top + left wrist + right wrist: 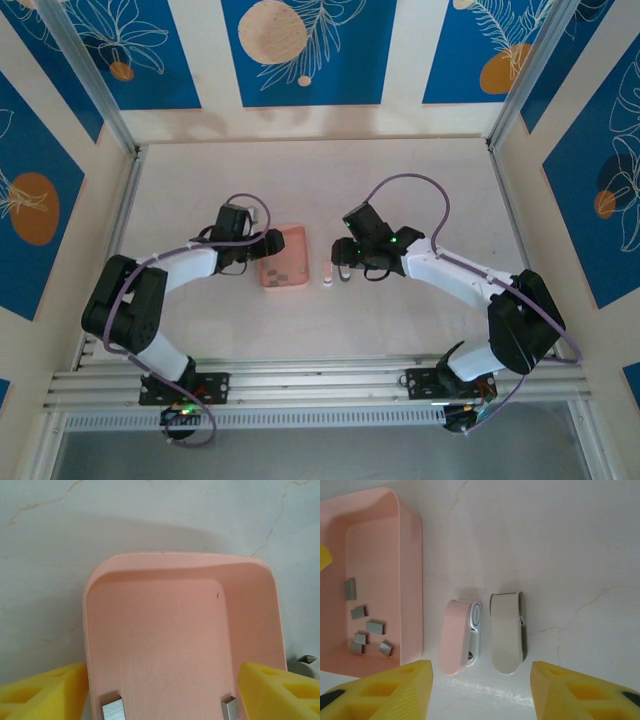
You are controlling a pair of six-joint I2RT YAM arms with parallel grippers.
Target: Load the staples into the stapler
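I can't read any text, brand, number or sign in any of the views. The closest candidate is the pink stapler point(457, 637), just beside the pink tray point(411, 540). Its white end carries a faint oval outline, too small for me to tell whether it's lettering.

Bright, even light, soft shadows.

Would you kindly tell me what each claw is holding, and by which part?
Right claw: nothing, open above the small pink stapler. Left claw sits over the shallow pink rectangular tray; grip unclear.
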